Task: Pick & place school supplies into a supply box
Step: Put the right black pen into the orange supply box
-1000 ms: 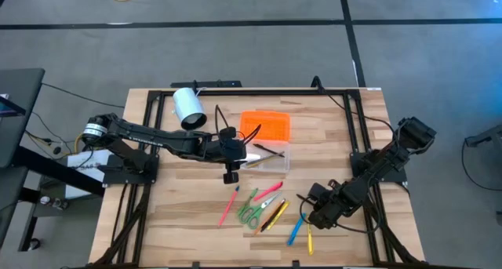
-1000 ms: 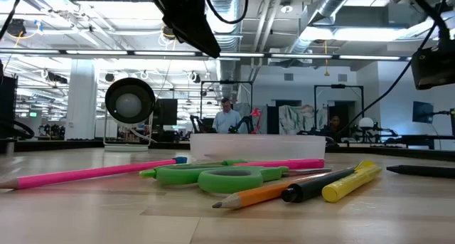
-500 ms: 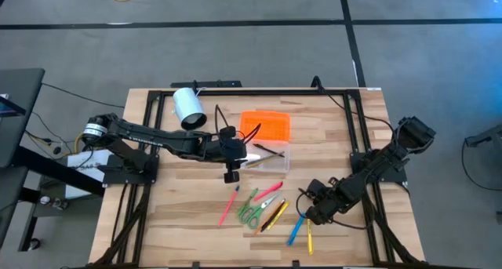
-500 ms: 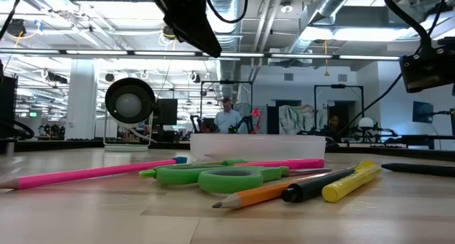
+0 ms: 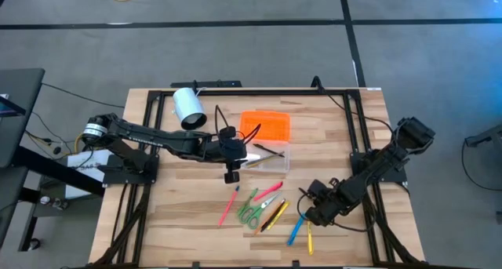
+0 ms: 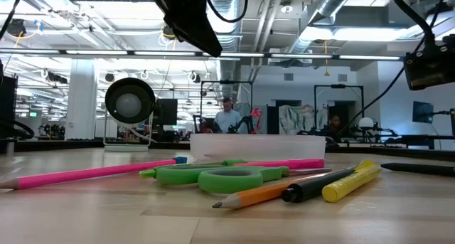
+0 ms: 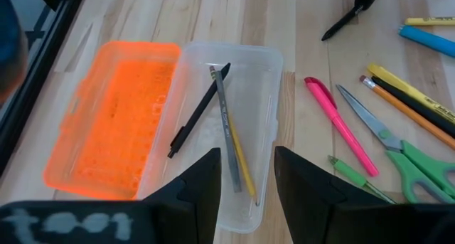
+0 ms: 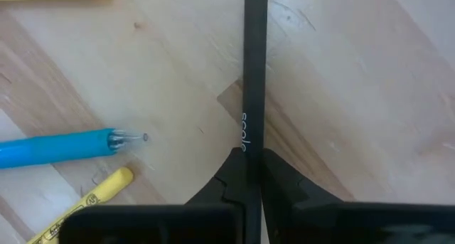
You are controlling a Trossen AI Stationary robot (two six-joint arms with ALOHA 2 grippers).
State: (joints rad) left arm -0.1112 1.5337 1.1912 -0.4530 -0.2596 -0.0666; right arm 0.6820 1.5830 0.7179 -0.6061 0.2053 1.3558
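The supply box (image 7: 242, 123) lies open, its orange lid (image 5: 265, 126) flat beside the clear tray, which holds a black pen and a pencil (image 7: 231, 130). My left gripper (image 7: 245, 194) hovers open above the tray's near end. Pink pens, green scissors (image 5: 249, 210), orange and yellow pencils, a blue pen (image 8: 57, 148) and yellow markers lie flat on the table. Near the front right, my right gripper (image 8: 254, 166) is shut on a dark pen (image 8: 254, 66). My right gripper pinches the dark pen's shaft (image 8: 254, 141) between its two fingers, just beside the pale lettering. The fingers come steeply from above and stand one on each side of the shaft. The pen lies flat on the wood, stretching away from the fingers.
A white cylinder (image 5: 188, 108) lies on its side at the far left of the table. Black frame rails (image 5: 357, 143) run along the table's edges. Bare wood shows between the box and the right arm.
My right gripper has shut its fingers on the dark pen, staying almost in place low over the table. The pen lies where it was. My left gripper has kept still over the box.
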